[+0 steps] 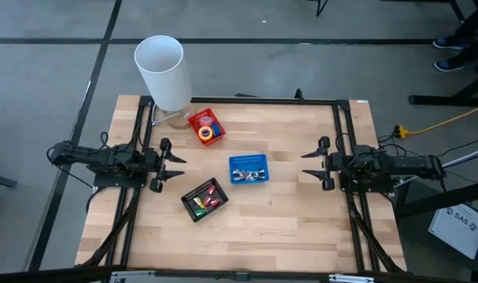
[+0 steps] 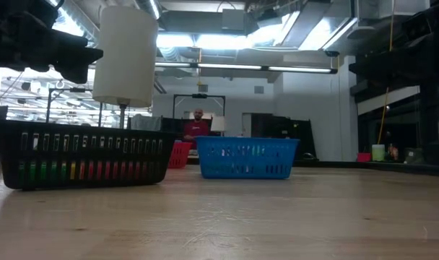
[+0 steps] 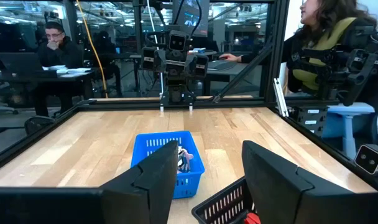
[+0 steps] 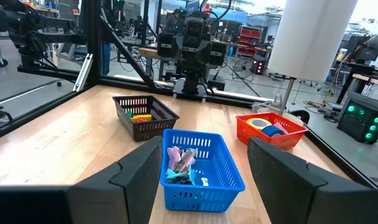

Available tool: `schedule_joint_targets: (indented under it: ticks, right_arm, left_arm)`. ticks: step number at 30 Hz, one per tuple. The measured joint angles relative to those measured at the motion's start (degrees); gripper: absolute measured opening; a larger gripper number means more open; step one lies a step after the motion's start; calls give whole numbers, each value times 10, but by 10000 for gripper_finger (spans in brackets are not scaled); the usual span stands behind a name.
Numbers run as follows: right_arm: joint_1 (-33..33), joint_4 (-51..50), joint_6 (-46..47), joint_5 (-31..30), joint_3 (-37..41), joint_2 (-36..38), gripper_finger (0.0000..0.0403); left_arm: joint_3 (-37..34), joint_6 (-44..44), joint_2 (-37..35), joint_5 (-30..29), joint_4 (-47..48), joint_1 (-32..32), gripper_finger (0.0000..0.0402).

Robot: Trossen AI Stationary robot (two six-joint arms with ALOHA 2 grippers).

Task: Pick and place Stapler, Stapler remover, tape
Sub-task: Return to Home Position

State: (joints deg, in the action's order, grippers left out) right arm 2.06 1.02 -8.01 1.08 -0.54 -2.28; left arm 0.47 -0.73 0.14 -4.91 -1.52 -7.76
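Observation:
Three small baskets stand on the wooden table between my arms. The red basket (image 1: pixel 206 127) at the far side holds tape rolls (image 4: pixel 265 125), yellow and blue. In the middle, the blue basket (image 1: pixel 248 169) holds small pink and blue pieces (image 4: pixel 179 163). The black basket (image 1: pixel 204 199), nearer, holds red, yellow and green blocky pieces (image 1: pixel 202 202). My left gripper (image 1: pixel 176 167) hovers open at the table's left, pointing level at the baskets. My right gripper (image 1: pixel 306 165) hovers open at the right, facing it. Neither has anything between its fingers.
A tall white cylinder (image 1: pixel 162 71) on a thin stand rises at the far left corner, beside the red basket. Black frame rails (image 1: pixel 247 101) run along the table's far and side edges. Bare wood (image 1: pixel 247 236) lies at the near side. People sit beyond the table.

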Motion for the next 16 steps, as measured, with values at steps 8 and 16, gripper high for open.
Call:
schedule_joint_targets:
  ticks: [8,16]
  right_arm:
    - [0,0,0,0,0,0,238]
    - [0,0,0,0,0,0,238]
  left_arm:
    - [0,0,0,0,0,0,175]
    - [0,0,0,0,0,0,176]
